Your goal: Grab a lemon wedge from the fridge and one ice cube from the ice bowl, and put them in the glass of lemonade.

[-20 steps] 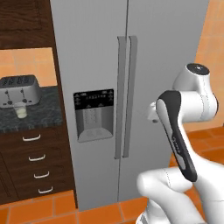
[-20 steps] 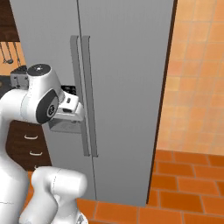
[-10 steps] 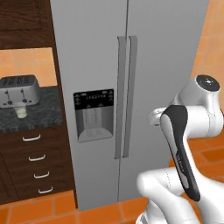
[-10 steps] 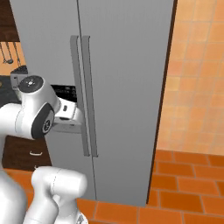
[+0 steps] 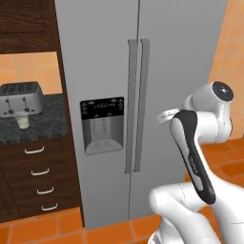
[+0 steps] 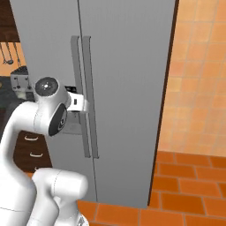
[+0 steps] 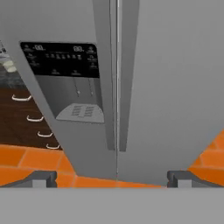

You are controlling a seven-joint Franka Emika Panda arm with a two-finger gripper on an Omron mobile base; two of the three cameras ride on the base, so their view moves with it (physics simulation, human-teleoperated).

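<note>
The tall grey steel two-door fridge [image 5: 143, 95] is standing shut. The tool [image 7: 111, 178] is hanging in front of its long vertical handles [image 7: 114, 87], jaws spread wide, gripping nothing. Left of the fridge, the small clear glass of lemonade [image 5: 22, 121] is sitting on the dark tabletop [image 5: 43, 126], just before the silver toaster [image 5: 20, 98].

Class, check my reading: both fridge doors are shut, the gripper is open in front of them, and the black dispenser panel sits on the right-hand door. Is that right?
One slip: the black dispenser panel sits on the left-hand door of the fridge, as the left base view shows. The rest stands: both doors are shut, and the gripper is open in front of them, holding nothing.
</note>
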